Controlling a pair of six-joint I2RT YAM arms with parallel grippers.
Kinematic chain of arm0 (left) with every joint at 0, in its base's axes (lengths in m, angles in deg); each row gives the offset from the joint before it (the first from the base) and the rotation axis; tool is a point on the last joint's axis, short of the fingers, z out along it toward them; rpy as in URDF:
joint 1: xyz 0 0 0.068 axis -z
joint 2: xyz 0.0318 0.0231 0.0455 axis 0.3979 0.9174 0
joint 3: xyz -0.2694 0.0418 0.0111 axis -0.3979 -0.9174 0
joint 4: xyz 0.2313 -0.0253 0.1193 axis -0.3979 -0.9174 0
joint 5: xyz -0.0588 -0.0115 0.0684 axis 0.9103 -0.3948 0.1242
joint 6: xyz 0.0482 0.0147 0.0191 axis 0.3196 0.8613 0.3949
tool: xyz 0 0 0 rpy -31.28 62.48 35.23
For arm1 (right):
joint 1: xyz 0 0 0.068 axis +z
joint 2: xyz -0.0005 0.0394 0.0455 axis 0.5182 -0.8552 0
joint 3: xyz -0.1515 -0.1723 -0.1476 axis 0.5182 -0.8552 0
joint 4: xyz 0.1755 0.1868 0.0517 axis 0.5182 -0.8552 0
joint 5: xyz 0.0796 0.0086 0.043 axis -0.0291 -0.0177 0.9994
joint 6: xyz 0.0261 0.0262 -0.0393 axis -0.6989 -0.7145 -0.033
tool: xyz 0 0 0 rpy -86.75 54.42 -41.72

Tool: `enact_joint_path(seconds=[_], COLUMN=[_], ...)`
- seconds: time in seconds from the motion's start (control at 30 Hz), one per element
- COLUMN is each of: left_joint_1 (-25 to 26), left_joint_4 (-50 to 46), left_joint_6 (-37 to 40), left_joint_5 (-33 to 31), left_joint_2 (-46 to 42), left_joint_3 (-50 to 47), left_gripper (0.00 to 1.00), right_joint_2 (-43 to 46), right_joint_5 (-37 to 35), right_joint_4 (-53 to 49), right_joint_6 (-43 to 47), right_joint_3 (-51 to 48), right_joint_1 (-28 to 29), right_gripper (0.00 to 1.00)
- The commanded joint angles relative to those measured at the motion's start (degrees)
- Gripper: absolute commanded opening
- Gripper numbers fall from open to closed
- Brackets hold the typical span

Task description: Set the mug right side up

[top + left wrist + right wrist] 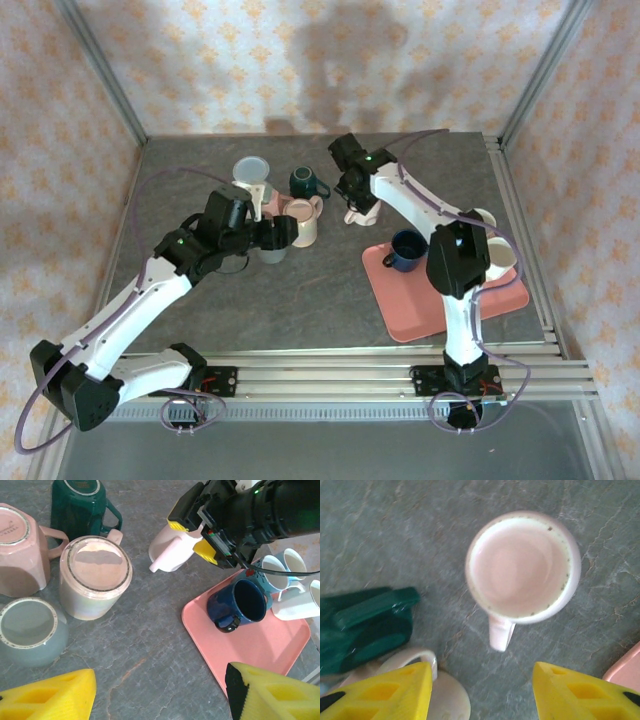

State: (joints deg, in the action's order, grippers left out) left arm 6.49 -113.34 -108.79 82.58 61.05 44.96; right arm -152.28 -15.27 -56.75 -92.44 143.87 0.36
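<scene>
Pale pink mug (522, 565), glazed ceramic by its look (rigid, slick, chippable, best pinched across its wall clear of the handle (500, 632)), sits on the table (300, 290) just beyond the pink tray's (420, 300) far left corner. The right gripper (481, 680) hangs spread and empty above it, and the left gripper (160, 690) is likewise released.

A green mug (82, 507), a pink mug (20, 550), a cream mug (95, 577) and a grey mug (30, 630) are standing bottom-up, clustered on the grey table (150, 650). A blue mug (240, 605) is sitting on the pink tray (260, 650), with white mugs (300, 607) resting just beside it.
</scene>
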Motion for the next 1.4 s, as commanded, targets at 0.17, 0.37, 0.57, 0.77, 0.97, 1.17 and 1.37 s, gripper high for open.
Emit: enact_joint_path(seconds=[0.17, 0.37, 0.57, 0.77, 0.97, 1.17, 1.37], left_joint_1=[-1.93, -3.19, -4.12, -4.62, -5.07, -5.46, -6.65], left_joint_4=[-1.59, -1.33, -1.32, -1.54, -1.64, -1.65, -5.79], left_joint_6=[-0.47, -0.45, -0.36, 0.05, 0.05, -2.09, -12.11], left_joint_5=[0.21, 0.99, 1.94, 2.38, 2.81, 3.14, 5.92], left_joint_2=[-1.93, -2.11, -2.19, -2.33, -2.64, -2.48, -0.93], left_joint_3=[-1.36, -2.42, -2.77, -3.13, -3.31, -2.75, 0.92], left_gripper=[0.70, 0.70, 0.70, 0.70, 0.70, 0.70, 0.70], right_joint_2=[-4.53, -6.37, -8.47, -10.25, -9.85, -7.77, 2.82], right_joint_5=[-3.50, -3.21, -4.65, -5.67, -7.94, -8.98, -6.13], right_joint_4=[-2.89, -2.07, -2.82, -3.53, -4.89, -4.83, 3.27], right_joint_6=[-6.38, -7.29, -7.30, -6.86, -6.84, -5.04, 0.41], right_joint_3=[2.08, 1.83, 3.09, 4.28, 4.72, 4.94, -2.95], right_joint_1=[0.02, 0.08, 0.10, 0.11, 0.16, 0.98, 2.13], right_gripper=[0.48, 0.45, 0.41, 0.36, 0.24, 0.04, 0.00])
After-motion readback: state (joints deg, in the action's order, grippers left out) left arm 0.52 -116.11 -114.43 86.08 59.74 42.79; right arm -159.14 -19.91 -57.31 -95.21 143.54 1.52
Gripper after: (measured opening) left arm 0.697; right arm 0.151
